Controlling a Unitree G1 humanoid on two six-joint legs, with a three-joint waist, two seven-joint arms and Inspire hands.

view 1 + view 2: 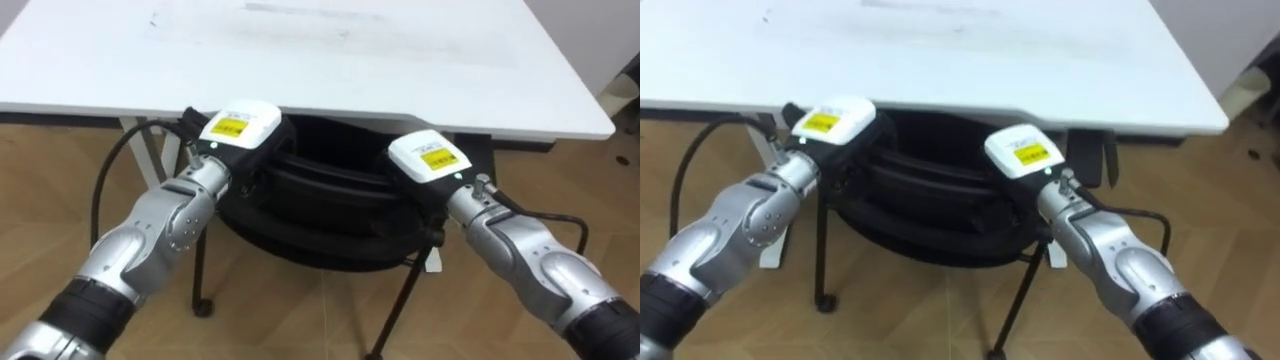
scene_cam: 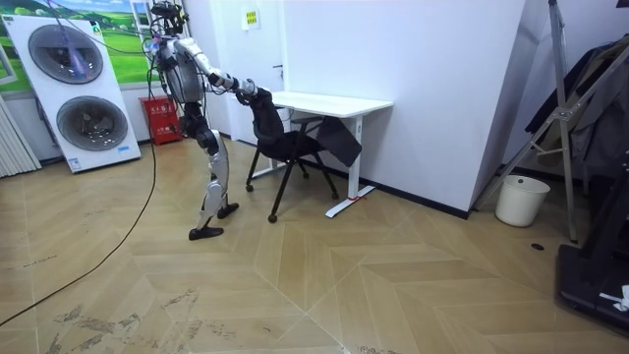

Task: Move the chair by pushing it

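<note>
The black chair [image 1: 320, 205] stands right in front of the robot, its curved backrest at the near edge of the white tabletop [image 1: 300, 60] and its seat tucked beneath. The left robot hand [image 1: 238, 128] sits on the left end of the backrest's top and the right robot hand [image 1: 428, 158] on the right end, both against the chair and just under the tabletop's edge. Only the backs of the two hands face the camera. The fingers appear to reach over the far side of the backrest, so I cannot tell whether either hand is clenched on it or merely pressing. In the room view the robot stands on the wooden floor [image 2: 295, 285] behind the chair, upright with both arms stretched out to the backrest.
</note>
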